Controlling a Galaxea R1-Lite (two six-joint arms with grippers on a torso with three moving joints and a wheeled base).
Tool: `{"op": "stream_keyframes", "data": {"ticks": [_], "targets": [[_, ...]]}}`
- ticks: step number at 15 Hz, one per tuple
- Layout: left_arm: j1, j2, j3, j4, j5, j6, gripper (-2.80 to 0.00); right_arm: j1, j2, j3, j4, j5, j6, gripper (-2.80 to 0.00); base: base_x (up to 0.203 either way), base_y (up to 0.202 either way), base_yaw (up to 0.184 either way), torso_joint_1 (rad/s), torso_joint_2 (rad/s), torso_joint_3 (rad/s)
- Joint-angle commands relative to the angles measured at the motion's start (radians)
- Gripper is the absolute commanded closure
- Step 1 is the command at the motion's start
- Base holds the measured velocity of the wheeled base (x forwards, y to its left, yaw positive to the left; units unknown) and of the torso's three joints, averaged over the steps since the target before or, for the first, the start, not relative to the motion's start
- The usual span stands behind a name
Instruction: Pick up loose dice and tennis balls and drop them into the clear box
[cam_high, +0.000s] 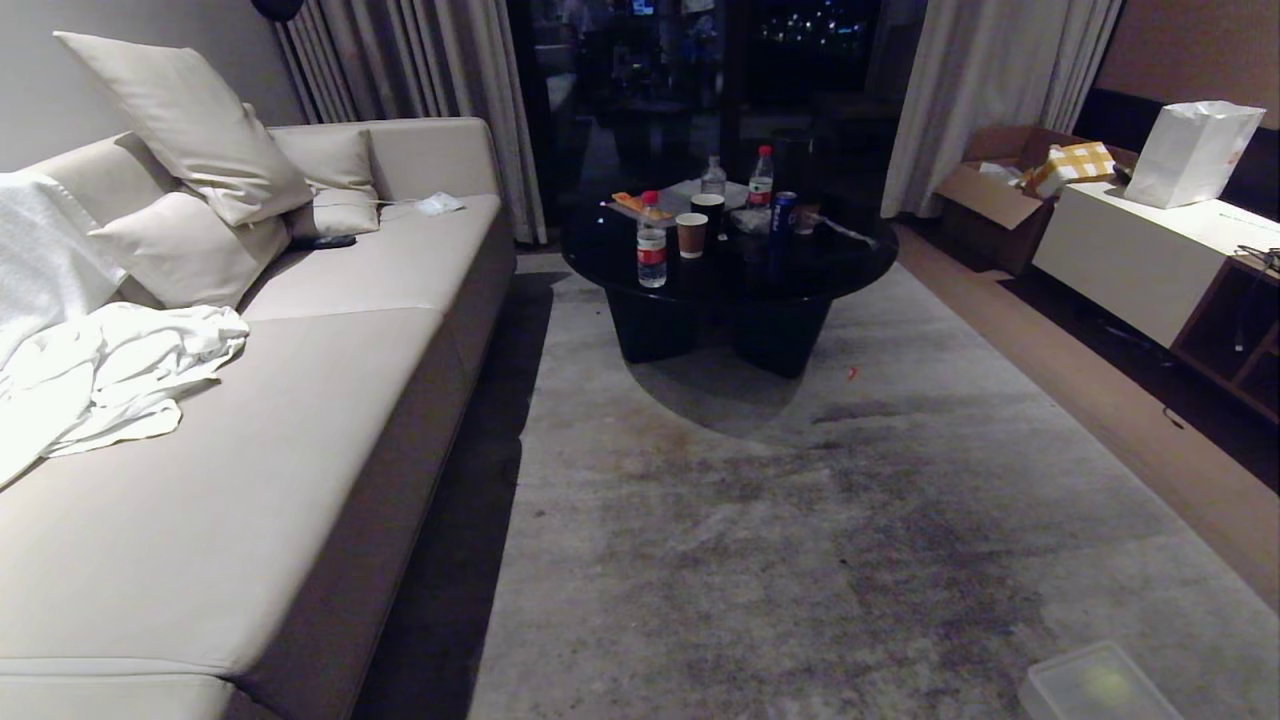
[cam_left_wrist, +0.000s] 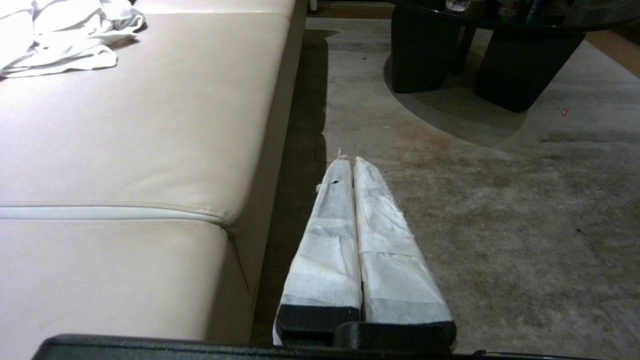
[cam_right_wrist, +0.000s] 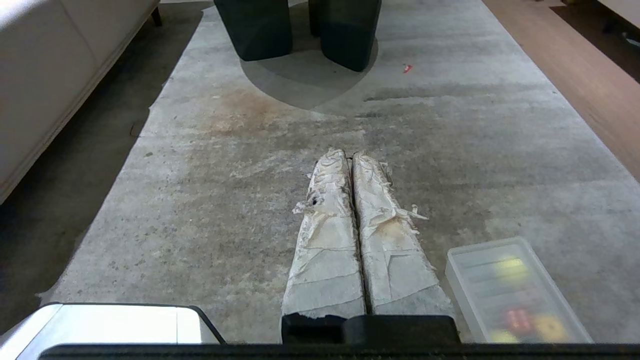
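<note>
Starting at the left, there's a long beige sofa (cam_high: 300, 400) with pillows (cam_high: 190, 130) stacked at its far end and a crumpled white cloth (cam_high: 110, 375) on the seat. The left gripper (cam_left_wrist: 348, 159) hangs just off the sofa's front edge over the grey rug (cam_high: 800, 520), its two white-wrapped fingers pressed flat together with nothing between them. Further back, near the rug's far edge, sits a round black coffee table (cam_high: 730, 270) loaded with water bottles (cam_high: 651, 245), paper cups (cam_high: 691, 235) and a can. The right gripper (cam_right_wrist: 347, 154) is over the middle of the rug, its taped fingers also closed tight on nothing. Just beside it, toward the rug's near right corner, is the clear box (cam_right_wrist: 510, 290) with its ribbed lid on; through the plastic you can make out blurry yellow-green, red and yellow blobs inside, too hazy to tell which is a ball or a die. Along the right wall there's a low white cabinet (cam_high: 1140, 250) with a white paper bag (cam_high: 1190, 155) on top.
</note>
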Motion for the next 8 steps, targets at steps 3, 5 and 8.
{"op": "stream_keyframes", "data": {"ticks": [3,5,8], "targets": [[0.000,0.002,0.002,0.000,0.004,-0.006,0.00,0.001,0.001,-0.001,0.001,-0.003,0.001,0.00,0.000,0.000,0.000,0.000,0.00,0.000],[0.000,0.002,0.002,0.000,0.004,-0.006,0.00,0.001,0.001,-0.001,0.001,-0.003,0.003,0.00,0.000,0.000,0.000,0.000,0.00,0.000],[0.000,0.002,0.002,0.000,0.004,-0.006,0.00,0.001,0.001,-0.001,0.001,-0.003,0.007,0.00,0.000,0.000,0.000,0.000,0.00,0.000]]}}
